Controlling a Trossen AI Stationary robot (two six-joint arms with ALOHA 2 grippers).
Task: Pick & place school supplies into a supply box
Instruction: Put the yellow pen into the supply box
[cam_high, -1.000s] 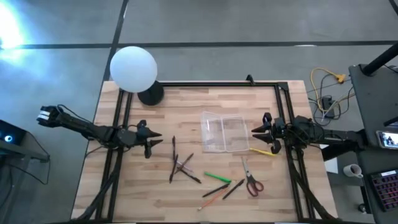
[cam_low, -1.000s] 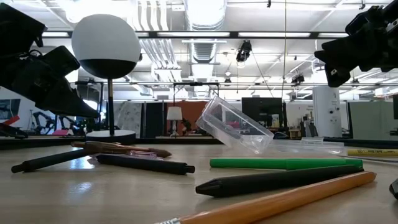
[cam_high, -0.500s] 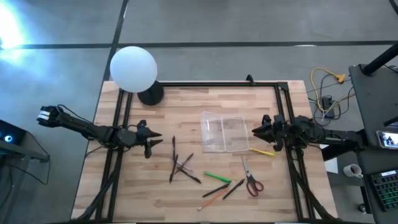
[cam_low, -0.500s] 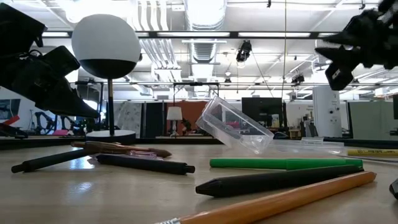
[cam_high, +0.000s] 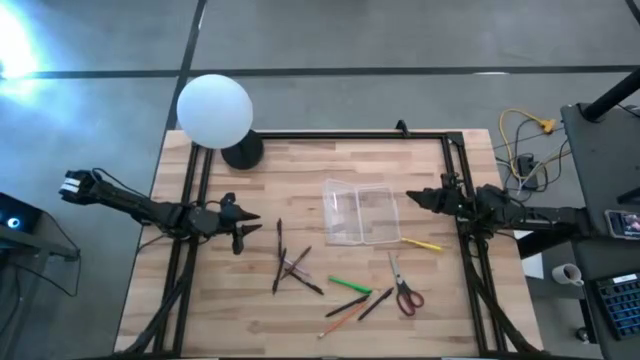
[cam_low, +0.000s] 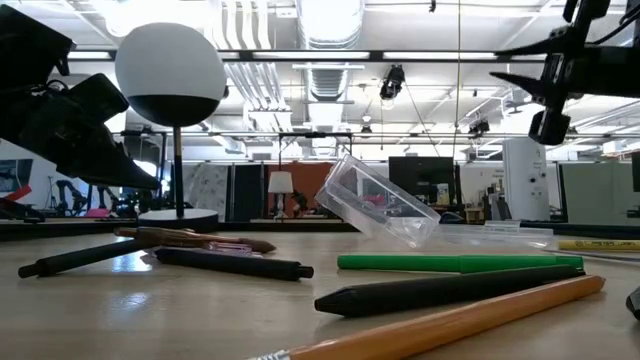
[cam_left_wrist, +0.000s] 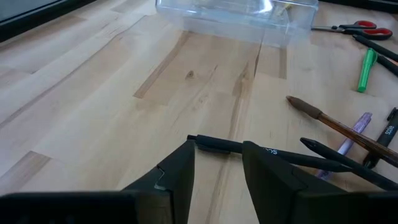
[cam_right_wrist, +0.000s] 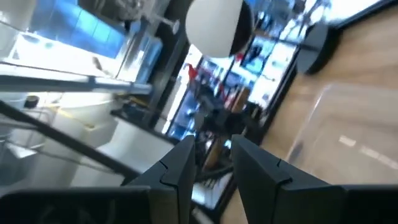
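The wooden surface (cam_high: 400, 160) fills the frame's centre, a white globe lamp (cam_high: 214, 109) at its upper left. The clear supply box (cam_high: 361, 213) lies centre-right, its lid open. The left hand (cam_high: 243, 229), released and empty, sits mid-left; the right hand (cam_high: 412, 199), narrowly parted and empty, mid-right. The scissors (cam_high: 403, 289), green marker (cam_high: 350, 285) and dark pens (cam_high: 290, 264) lie below the box.

Supply box (cam_high: 361, 213) mid-table; pens (cam_high: 290, 263) left, scissors (cam_high: 403, 287) right

A pale wooden plank surface (cam_high: 320, 170) carries a clear plastic box (cam_high: 360, 213), green marker (cam_high: 350, 285), red-handled scissors (cam_high: 402, 288), yellow stick (cam_high: 422, 243) and thin black pens (cam_high: 280, 256).
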